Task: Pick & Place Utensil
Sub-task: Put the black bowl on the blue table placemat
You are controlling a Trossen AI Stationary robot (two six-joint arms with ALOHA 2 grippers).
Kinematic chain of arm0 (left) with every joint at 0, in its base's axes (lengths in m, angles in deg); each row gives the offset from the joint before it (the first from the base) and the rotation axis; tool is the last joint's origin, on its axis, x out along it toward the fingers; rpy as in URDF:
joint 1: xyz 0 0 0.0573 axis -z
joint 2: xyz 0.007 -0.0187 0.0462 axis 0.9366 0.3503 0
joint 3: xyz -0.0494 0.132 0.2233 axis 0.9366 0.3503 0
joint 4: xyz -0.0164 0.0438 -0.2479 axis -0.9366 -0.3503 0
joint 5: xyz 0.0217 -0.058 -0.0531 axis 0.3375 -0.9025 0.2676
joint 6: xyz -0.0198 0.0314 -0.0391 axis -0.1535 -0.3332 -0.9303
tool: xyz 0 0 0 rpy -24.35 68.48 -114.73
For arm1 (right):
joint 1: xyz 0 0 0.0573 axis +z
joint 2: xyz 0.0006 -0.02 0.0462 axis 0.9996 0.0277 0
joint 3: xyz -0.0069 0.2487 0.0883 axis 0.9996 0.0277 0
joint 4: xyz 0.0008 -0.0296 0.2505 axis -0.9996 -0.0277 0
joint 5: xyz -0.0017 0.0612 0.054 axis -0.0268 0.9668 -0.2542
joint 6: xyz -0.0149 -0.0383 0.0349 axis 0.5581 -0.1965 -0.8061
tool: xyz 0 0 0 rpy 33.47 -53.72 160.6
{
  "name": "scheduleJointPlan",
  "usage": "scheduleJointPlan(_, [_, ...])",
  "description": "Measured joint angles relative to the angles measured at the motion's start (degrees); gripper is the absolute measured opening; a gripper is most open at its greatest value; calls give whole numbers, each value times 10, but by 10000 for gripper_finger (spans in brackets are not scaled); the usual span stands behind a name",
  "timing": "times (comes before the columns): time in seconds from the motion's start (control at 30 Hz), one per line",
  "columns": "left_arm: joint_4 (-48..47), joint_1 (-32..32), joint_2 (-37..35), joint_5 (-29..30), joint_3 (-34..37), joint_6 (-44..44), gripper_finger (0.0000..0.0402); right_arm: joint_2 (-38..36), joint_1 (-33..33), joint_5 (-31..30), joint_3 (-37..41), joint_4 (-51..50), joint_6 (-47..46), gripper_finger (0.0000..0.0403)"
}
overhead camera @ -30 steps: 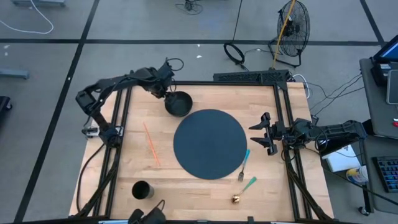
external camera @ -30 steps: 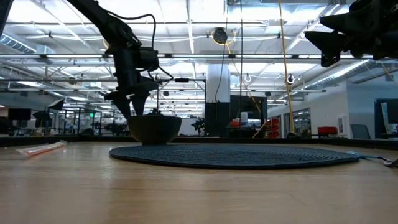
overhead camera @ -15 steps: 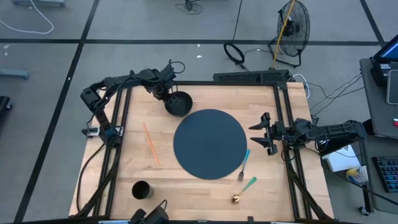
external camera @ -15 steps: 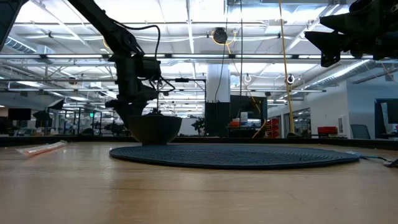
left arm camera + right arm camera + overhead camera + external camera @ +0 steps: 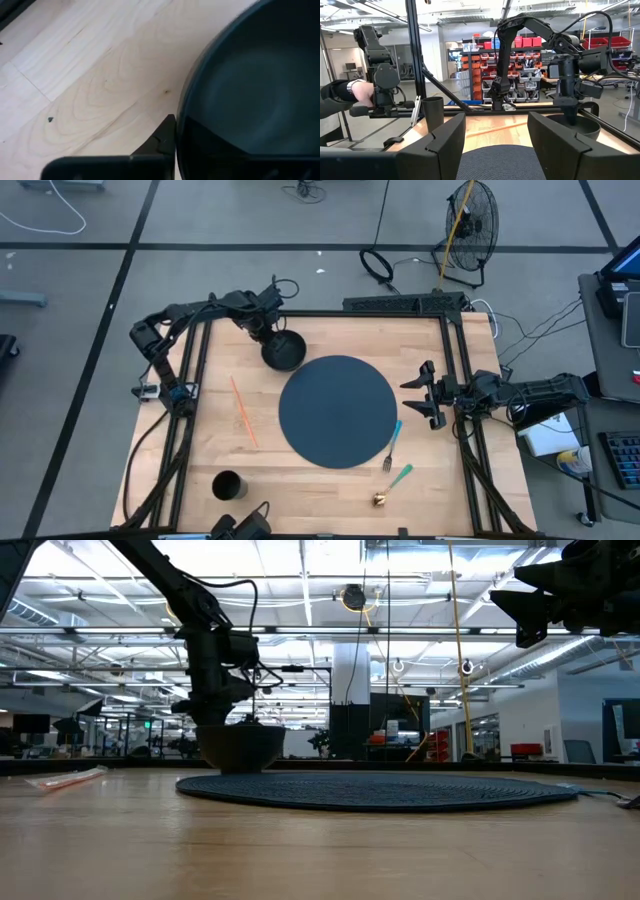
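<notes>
L claw (image 5: pixel 268 335) clamped on bowl (image 5: pixel 283 350) rim, mat's (image 5: pixel 338 411) 11 o'clock; R claw (image 5: pixel 420 394) open, empty, 3 o'clock.

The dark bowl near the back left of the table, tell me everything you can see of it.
The bowl is small, round and dark, charcoal to black, with a matte look and a smooth, empty inside as the left wrist view shows. It stands upright on the wooden table, just off the back left edge of the round dark placemat; whether they touch I cannot tell. The left tool has come down on its rim on the side away from the mat and appears closed on it, one finger outside the wall.
</notes>
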Motion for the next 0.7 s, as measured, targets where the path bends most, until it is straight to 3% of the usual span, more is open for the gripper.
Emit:
scheduleJointPlan(0.2, [3, 0, 0, -4, 0, 4, 8, 0, 0, 0, 0, -1, 0, 210])
scheduleJointPlan(0.7, [-6, 0, -10, -12, 0, 11, 6, 0, 0, 0, 0, -9, 0, 210])
